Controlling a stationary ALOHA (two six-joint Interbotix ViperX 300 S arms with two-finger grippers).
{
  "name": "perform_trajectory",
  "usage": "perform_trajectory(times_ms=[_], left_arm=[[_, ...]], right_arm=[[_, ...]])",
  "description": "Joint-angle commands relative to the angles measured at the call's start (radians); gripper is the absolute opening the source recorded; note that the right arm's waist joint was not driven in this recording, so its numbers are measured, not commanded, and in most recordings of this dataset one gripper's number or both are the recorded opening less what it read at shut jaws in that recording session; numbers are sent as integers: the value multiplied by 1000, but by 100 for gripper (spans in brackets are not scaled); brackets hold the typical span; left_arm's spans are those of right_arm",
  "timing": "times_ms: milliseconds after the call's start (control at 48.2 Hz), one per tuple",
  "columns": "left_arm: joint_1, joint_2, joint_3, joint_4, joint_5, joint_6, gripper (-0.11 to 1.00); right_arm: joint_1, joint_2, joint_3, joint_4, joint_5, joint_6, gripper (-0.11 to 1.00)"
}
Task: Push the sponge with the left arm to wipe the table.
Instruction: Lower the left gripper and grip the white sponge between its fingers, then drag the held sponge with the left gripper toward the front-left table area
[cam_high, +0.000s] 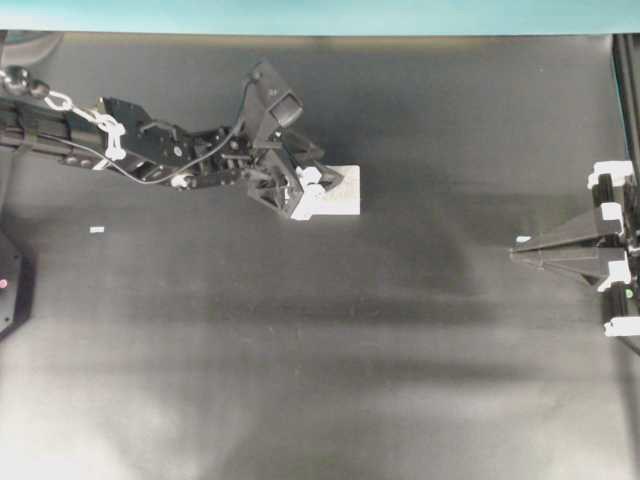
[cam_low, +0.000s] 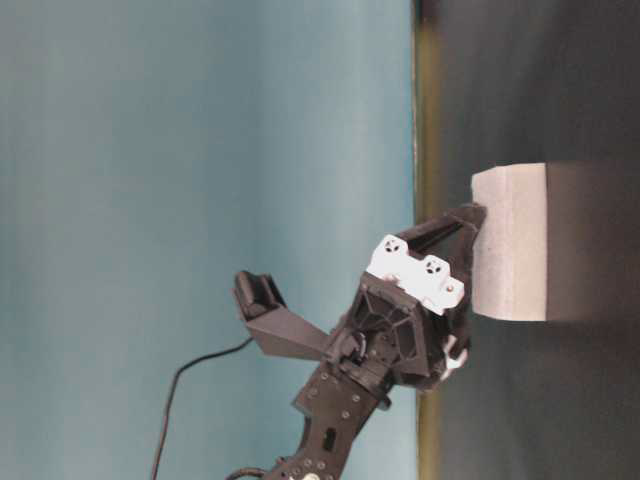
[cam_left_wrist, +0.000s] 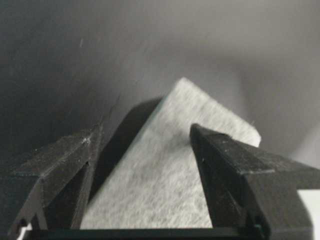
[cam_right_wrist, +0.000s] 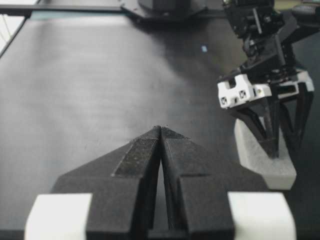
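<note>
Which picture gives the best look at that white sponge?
The table-level view: the sponge shows its whole side. From overhead the left claw covers part; the left wrist view crops it, and the right wrist view shows one edge.

1. The left tool (cam_high: 318, 188) covers the sponge's (cam_high: 338, 198) near end in the overhead view.
2. In the left wrist view, the sponge's (cam_left_wrist: 170, 170) near end is cut off by the lower edge.
3. The right arm (cam_high: 610, 250) runs off the table's (cam_high: 400, 350) right edge.
4. The white scrap (cam_high: 97, 230) near the table's left edge is too small to identify.
</note>
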Motion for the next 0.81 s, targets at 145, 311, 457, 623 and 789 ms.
perform_trajectory(times_ms=[145,311,457,623,789], left_arm=[[-5,-6,23,3,5,-49,65],[-20,-11,38,5,5,-77,60],[-48,-23,57,5,11,-78,53],[-86,-64,92,5,52,-78,44],[-103,-123,147,5,84,-81,43]], right_arm=[[0,5,-3,3,-8,8,1],[0,5,-3,2,-9,8,1],[0,5,-3,3,-8,8,1],[0,5,2,2,-8,8,1],[0,5,-2,2,-9,8,1]])
